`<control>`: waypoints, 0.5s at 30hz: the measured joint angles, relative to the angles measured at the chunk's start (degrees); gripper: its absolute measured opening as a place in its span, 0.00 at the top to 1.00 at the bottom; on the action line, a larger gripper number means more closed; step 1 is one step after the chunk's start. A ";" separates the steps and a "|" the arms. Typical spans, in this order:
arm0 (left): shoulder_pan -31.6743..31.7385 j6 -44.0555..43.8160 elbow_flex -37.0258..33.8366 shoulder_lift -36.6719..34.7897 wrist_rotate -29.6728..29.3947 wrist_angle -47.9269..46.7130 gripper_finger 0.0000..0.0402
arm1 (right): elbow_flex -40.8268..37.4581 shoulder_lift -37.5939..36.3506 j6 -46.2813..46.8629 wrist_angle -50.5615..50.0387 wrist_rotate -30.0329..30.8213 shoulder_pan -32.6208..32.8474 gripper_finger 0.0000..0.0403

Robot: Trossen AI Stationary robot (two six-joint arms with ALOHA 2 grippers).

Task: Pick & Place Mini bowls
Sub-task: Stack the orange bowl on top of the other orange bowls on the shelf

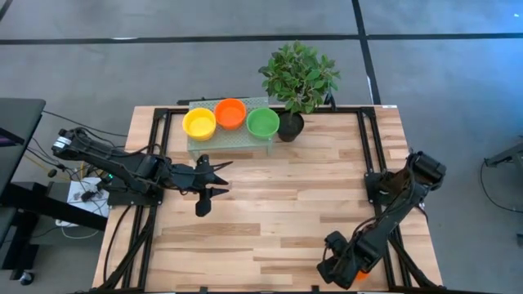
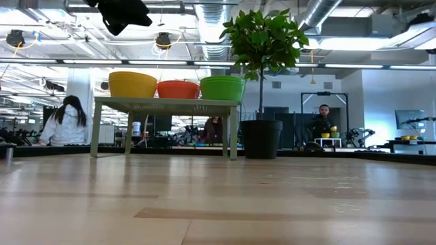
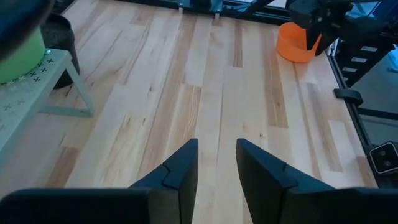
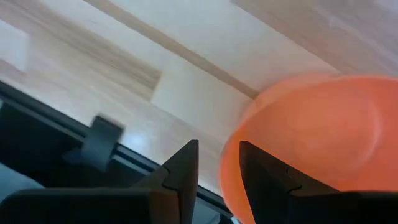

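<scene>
Three glossy mini bowls sit in a row on a small pale green stand (image 1: 233,139) by the table's (image 1: 286,196) far edge: a yellow bowl (image 1: 199,123), an orange bowl (image 1: 230,113) and a green bowl (image 1: 263,122), with a potted plant (image 1: 298,82) just beside the green one. Another orange bowl (image 4: 311,143) lies at the table's near right corner, its rim between the slightly spread jaws of the right gripper (image 4: 217,163). The left gripper (image 1: 219,178) hovers near the stand's front edge, jaws spread and holding nothing.
</scene>
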 joint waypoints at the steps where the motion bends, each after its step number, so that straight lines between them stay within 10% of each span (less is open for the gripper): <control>1: 0.00 0.00 0.00 0.00 0.00 0.04 0.73 | 0.00 0.46 0.06 0.06 -0.70 0.00 0.72; 15: 0.00 0.00 0.00 0.02 0.02 2.57 0.73 | 0.00 1.59 -6.08 -1.12 -5.37 -3.29 0.82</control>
